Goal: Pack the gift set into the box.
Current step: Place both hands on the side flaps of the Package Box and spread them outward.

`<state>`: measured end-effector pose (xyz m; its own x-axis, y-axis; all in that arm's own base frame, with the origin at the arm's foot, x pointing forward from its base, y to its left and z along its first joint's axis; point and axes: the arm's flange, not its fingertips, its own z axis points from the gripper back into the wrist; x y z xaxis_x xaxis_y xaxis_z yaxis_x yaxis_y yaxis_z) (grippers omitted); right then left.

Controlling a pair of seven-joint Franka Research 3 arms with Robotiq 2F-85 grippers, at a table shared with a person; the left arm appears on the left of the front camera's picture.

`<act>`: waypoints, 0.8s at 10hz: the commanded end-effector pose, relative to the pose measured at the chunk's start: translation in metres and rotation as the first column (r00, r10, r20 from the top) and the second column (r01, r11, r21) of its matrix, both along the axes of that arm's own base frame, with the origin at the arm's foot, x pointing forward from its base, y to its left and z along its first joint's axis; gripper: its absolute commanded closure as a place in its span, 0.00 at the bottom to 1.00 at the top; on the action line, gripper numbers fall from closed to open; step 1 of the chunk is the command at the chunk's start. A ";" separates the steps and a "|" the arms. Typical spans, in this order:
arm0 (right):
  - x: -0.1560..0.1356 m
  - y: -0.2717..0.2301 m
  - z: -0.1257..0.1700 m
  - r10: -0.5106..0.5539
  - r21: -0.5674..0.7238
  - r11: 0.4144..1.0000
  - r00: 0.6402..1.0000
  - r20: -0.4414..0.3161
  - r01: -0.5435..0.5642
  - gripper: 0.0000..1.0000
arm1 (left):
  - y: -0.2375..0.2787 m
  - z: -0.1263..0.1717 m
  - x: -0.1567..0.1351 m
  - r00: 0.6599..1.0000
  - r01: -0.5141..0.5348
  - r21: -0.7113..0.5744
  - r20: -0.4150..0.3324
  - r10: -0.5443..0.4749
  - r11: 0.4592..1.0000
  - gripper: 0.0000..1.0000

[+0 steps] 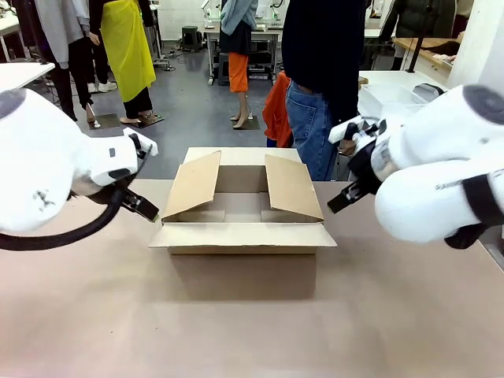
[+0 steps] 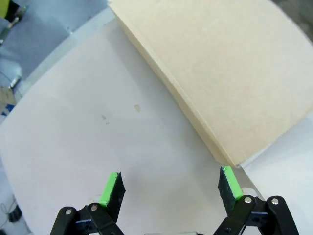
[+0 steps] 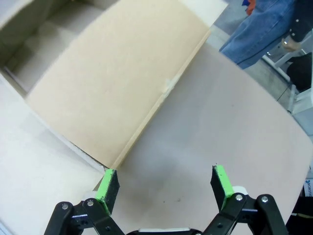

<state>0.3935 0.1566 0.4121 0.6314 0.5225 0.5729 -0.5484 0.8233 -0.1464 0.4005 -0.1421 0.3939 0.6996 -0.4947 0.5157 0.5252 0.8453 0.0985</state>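
Closest to the front camera lies the bare tan table (image 1: 252, 331), with the two white arms coming in at either side.

Past that bare stretch, the box (image 1: 242, 268) sits at the middle of the table, toward the far edge, with its top open. Its near flap (image 1: 242, 235) is folded out flat toward the robot. The left flap (image 1: 193, 185) and right flap (image 1: 293, 187) stand tilted up over the opening.

The left end effector (image 2: 170, 188) hangs just beside the box's left near corner. Its fingers are spread apart with nothing between them. In the left wrist view the box's cardboard runs across the upper right, and one corner ends just beside a green pad (image 2: 230, 182).

The right end effector (image 3: 164, 183) hovers beside the box's right side, its fingers likewise spread and holding nothing. In the right wrist view a flap slants down from the upper left, part of the box's inside shows above it, and its lower corner lies just beside a pad (image 3: 106, 182).

Behind the box, at the far edge of the table, stands a person (image 1: 319, 118) in a dark top and blue jeans.
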 end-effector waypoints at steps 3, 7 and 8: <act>-0.060 -0.079 0.070 -0.124 0.282 0.942 0.970 -0.207 0.180 0.00 | 0.088 0.081 -0.073 0.987 -0.038 -0.281 -0.159 -0.007 0.959 0.00; -0.131 -0.267 0.075 -0.193 0.768 0.471 0.900 -0.391 0.434 0.00 | 0.296 0.074 -0.126 0.984 -0.092 -0.909 -0.145 -0.103 0.406 0.00; -0.138 -0.309 0.046 -0.179 0.815 0.297 0.867 -0.464 0.497 0.00 | 0.332 0.049 -0.136 0.989 -0.115 -0.970 -0.131 -0.062 0.216 0.00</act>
<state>0.2829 -0.1221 0.5191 0.8506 -0.3073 0.4266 -0.1412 0.6481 0.7484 0.2638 0.1587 0.4807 0.7928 0.1165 0.5982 0.4780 0.4900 -0.7290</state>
